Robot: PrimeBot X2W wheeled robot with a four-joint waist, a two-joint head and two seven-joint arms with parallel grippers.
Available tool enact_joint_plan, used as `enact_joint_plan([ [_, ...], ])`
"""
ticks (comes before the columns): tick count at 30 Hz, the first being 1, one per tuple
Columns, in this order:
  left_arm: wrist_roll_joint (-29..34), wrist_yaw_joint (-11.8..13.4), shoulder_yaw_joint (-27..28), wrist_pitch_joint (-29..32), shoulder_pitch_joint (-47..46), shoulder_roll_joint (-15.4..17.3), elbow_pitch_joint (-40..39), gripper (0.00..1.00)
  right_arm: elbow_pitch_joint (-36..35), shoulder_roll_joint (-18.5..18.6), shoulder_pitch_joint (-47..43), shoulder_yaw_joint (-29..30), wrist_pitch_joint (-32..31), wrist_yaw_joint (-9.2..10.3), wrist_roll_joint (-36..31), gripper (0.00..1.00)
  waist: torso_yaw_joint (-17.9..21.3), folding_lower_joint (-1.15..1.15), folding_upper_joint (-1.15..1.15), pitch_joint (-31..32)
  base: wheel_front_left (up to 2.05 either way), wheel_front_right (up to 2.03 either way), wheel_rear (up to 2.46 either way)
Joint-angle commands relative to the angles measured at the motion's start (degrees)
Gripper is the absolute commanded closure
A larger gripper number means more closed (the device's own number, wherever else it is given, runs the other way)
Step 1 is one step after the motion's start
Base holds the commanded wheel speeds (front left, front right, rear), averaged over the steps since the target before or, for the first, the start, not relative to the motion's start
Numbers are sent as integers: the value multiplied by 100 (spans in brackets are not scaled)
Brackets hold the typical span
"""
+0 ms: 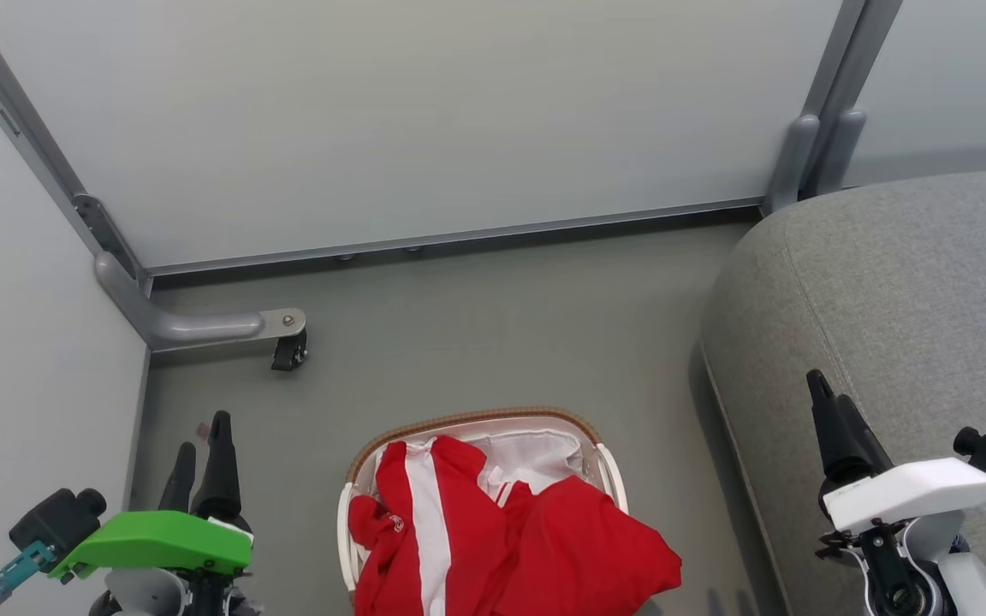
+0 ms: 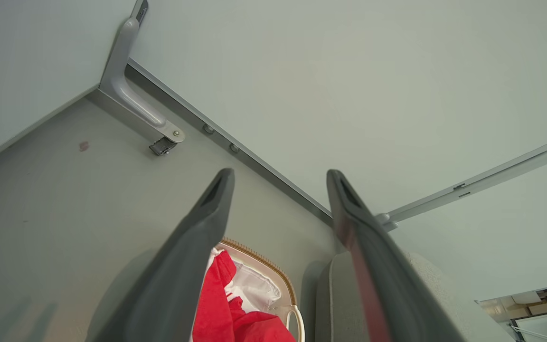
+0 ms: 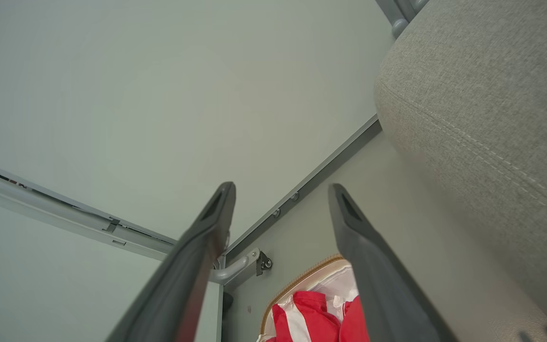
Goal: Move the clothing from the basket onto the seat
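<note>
Red cloth with white stripes, the clothing point(image 1: 527, 539) lies heaped in the basket point(image 1: 476, 419), with one fold spilling over the rim on the side nearest the seat point(image 1: 912, 299). A corner of the white liner point(image 1: 536, 453) shows behind it. The basket stands on the floor point(image 1: 493, 325) close beside the grey seat, and none of the clothing is on the cushion.

The left pincer point(image 2: 278, 175) hangs to the left of the basket, its jaws spread wide with nothing between them. The right pincer point(image 3: 280, 190) hangs by the seat's edge, equally wide and empty. Neither touches the cloth.

The task looks to be at its very start, with no grasp, lift or transfer made. Everything is left to do: reach into the basket, take hold of the clothing, carry it across and lay it on the seat.
</note>
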State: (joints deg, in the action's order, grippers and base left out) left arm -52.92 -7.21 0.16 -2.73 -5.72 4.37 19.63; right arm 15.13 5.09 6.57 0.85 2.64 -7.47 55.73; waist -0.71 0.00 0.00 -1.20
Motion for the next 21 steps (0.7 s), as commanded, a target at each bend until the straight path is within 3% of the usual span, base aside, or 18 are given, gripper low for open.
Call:
enact_joint_plan([
  [1, 235, 1, -17, -66, -177, 71, -38, 0, -91, 71, 129, -29, 75, -3, -248, 0, -4, 0, 0, -2, 0, 0, 0],
  [21, 1757, 37, -251, -424, -102, 147, 43, 0, -23, 148, 88, -271, 434, -3, -1716, 0, -65, 0, 0, 26, 0, 0, 0],
])
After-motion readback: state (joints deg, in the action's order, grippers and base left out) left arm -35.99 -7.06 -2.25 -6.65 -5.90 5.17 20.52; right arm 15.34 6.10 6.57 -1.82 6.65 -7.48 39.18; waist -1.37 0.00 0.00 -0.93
